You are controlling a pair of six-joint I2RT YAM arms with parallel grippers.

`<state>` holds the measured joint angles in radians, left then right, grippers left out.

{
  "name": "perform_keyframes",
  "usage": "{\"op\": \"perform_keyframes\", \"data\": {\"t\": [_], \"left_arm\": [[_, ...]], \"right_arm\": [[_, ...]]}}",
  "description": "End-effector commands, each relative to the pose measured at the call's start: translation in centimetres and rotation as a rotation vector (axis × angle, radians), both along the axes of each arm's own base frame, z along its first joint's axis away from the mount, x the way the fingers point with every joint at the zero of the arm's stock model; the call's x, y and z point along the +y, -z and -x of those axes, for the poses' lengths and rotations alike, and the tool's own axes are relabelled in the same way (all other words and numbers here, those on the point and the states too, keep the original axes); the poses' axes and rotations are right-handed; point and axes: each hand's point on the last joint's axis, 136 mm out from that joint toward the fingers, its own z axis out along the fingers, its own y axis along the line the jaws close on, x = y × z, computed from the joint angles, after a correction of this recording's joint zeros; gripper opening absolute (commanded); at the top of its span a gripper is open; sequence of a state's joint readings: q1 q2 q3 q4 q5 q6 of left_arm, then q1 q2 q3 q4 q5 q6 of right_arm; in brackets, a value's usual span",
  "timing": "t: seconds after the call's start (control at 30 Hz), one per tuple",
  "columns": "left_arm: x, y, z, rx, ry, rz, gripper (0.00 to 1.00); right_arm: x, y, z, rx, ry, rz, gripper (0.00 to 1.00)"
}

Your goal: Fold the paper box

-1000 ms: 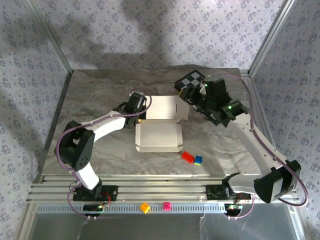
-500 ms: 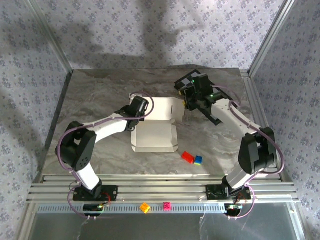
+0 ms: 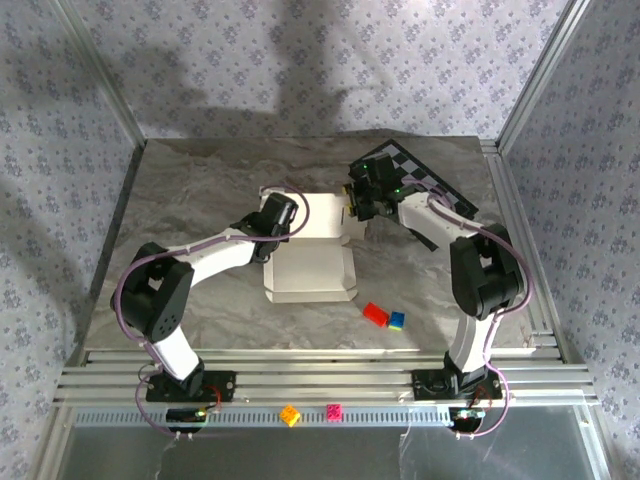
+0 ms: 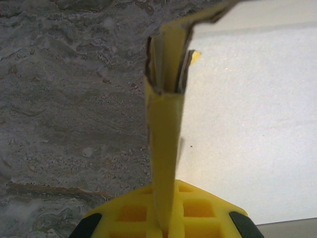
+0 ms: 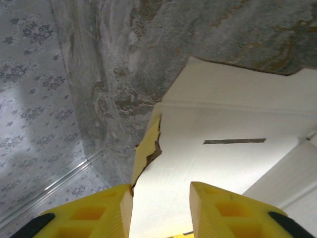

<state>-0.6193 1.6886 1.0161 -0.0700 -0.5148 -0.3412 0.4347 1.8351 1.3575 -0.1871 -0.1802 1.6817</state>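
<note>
On the marble table (image 3: pixel 200 190), about mid-surface, lies the paper box (image 3: pixel 310 268), white inner face up: a shallow tray nearer me with a flat panel behind it. In the top view my two arms reach in from either side and cover the panel's outer edges, so the contact points cannot be read there. At the far right lies a checkerboard mat (image 3: pixel 428 176); my right arm crosses it and hides its near part.

Left pincer (image 4: pixel 163 220): clamped tight on an upright yellow flap (image 4: pixel 166 124) at the box's left edge. The flap's upper end is ragged and layered. How many layers are pinched I cannot make out.

Right pincer (image 5: pixel 161 198): jaws partly apart with nothing pinched between them. The box's white panel and its narrow slot (image 5: pixel 234 141) lie beyond the gap. A torn yellow edge runs down to one fingertip; whether it touches I cannot tell.

Just off the box's near right corner sits a red brick (image 3: pixel 375 314) with a blue brick (image 3: pixel 397 320) against it. On the near rail are an orange brick (image 3: pixel 290 415) and a pink brick (image 3: pixel 334 411), too small for detail.
</note>
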Motion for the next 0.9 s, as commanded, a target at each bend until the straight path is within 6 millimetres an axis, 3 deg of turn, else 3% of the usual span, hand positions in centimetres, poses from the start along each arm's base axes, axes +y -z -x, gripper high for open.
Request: {"op": "perform_keyframes", "data": {"t": [0.0, 0.3, 0.47, 0.53, 0.67, 0.87], "left_arm": [[-0.3, -0.9, -0.3, -0.041, 0.008, 0.01, 0.0], [0.1, -1.1, -0.6, -0.06, -0.003, 0.015, 0.0], [0.1, -1.2, -0.6, -0.062, 0.001, 0.01, 0.0], [0.2, -1.2, -0.6, -0.064, 0.002, 0.007, 0.0], [0.2, -1.4, -0.6, -0.074, 0.022, -0.006, 0.0], [0.2, -2.1, -0.7, -0.111, 0.073, -0.044, 0.0]], "right_arm": [[1.9, -1.4, -0.6, -0.042, -0.033, -0.039, 0.31], [1.5, 1.3, 0.3, -0.047, -0.027, -0.034, 0.16], [2.1, 1.8, 1.2, 0.007, -0.058, -0.071, 0.15], [1.9, 1.6, 1.5, 0.009, -0.059, -0.088, 0.21], [-1.1, -1.2, 1.6, -0.063, -0.11, 0.009, 0.35], [-5.6, -7.0, 1.5, -0.232, -0.316, 0.241, 0.43]]}}
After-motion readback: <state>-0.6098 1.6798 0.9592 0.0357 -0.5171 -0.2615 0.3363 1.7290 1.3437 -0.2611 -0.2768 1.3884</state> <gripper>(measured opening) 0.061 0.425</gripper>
